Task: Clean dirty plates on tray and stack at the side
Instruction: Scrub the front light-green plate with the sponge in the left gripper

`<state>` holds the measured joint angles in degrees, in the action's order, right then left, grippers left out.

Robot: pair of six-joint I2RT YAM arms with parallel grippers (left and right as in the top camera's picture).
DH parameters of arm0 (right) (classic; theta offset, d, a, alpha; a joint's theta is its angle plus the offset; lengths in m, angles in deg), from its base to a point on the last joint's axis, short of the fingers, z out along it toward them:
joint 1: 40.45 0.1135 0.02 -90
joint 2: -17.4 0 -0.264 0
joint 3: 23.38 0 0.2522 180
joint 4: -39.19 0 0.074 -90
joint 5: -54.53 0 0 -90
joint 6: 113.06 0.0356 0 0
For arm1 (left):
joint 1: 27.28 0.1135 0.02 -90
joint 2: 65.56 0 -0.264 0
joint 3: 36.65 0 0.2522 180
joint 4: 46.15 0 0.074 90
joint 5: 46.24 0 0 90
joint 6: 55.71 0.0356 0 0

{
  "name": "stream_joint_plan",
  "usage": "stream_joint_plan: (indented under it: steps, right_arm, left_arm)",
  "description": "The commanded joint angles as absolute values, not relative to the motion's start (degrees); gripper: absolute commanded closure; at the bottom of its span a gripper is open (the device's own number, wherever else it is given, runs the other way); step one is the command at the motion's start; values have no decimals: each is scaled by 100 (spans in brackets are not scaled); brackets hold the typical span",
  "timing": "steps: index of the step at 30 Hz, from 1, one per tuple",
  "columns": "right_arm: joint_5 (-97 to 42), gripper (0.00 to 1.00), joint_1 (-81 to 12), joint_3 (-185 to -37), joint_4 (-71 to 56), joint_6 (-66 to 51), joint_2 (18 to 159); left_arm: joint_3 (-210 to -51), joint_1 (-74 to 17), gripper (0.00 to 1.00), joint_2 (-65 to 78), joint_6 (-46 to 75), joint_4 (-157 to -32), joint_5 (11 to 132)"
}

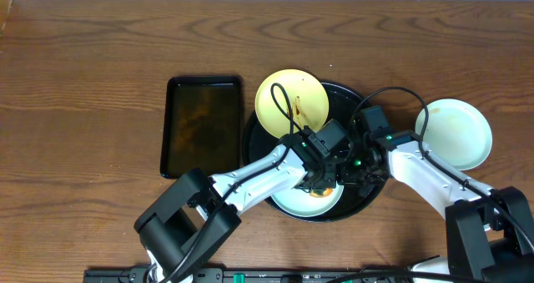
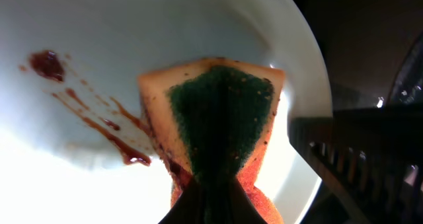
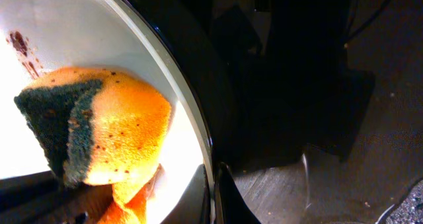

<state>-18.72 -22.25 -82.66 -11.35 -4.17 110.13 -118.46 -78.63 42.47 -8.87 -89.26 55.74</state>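
Note:
The round black tray (image 1: 250,145) holds a pale yellow plate (image 1: 292,102) with a brown smear, tilted on its far left rim. A light blue plate (image 1: 288,201) lies at its near side. My left gripper (image 1: 321,185) is shut on an orange sponge with a green scouring face (image 2: 221,112) and presses it onto this plate (image 2: 132,39), next to red-brown sauce streaks (image 2: 86,112). My right gripper (image 1: 355,173) is shut on the plate's right rim (image 3: 210,178). The sponge (image 3: 112,125) and the plate (image 3: 73,26) also show in the right wrist view.
A second light blue plate (image 1: 455,133) sits on the wooden table right of the round tray and looks free of smears. A rectangular black tray (image 1: 204,124) lies left of the round tray. Both arms cross over the round tray's near half.

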Motion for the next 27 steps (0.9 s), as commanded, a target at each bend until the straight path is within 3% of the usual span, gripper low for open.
stream_joint_plan:
  steps: [1,10,18,27]
  right_arm:
    - [-2198,99,-2247,-8235,-1266,-382,11037]
    - [-2198,99,-2247,-8235,-1314,-384,11037]
    - [-2198,99,-2247,-8235,-1316,-384,11037]
    - [-2239,99,-2247,-8235,-1314,-382,11037]
  left_arm:
    - [-11811,-7813,92,4387,-974,-8937,4672]
    - [-11811,-7148,92,4507,-878,-9055,4062]
    - [-11813,-6971,93,4487,-874,-10226,4453]
    - [-12052,-6943,93,3373,195,-10274,4265]
